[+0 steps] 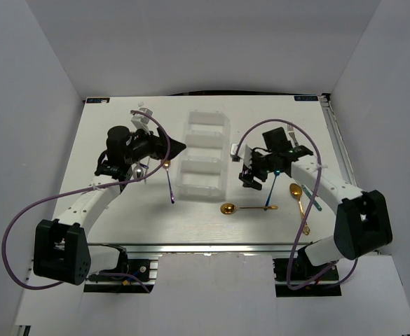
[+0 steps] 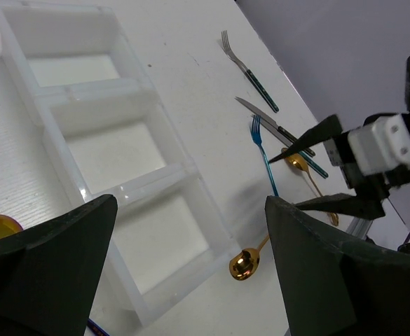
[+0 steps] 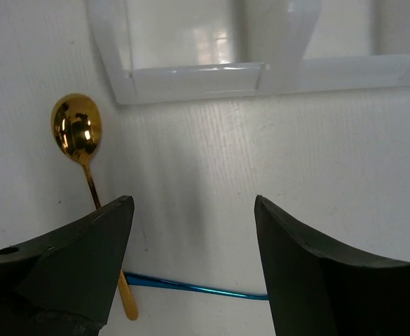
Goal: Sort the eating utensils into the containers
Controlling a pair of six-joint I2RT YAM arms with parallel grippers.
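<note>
Our right gripper (image 3: 192, 210) hangs over the table (image 3: 331, 175) with its jaws wide apart and nothing between them. Just beside the finger on the left of its wrist view lies a gold spoon (image 3: 76, 129). Its bowl is near the corner of the tray (image 3: 190, 77) and its handle runs back under that finger. A blue fork (image 3: 197, 287) crosses close behind.

Our left gripper (image 2: 190, 210) is likewise spread wide and empty on the tray's other side, where a purple utensil (image 1: 170, 183) lies on the table. More pieces lie off to the right: a teal fork (image 2: 250, 70), a knife (image 2: 264, 117) and a second gold spoon (image 2: 298, 165). The compartments we can see hold nothing.

We judge these pieces light, stiff and slick: polished metal lying flat, with little to grip. We would take the gold spoon across its handle near the neck, where the bowl's curve likely lifts it off the table. The fingers should be square to the handle and low enough to brush the surface. A pinch at the tip may let it swivel.
</note>
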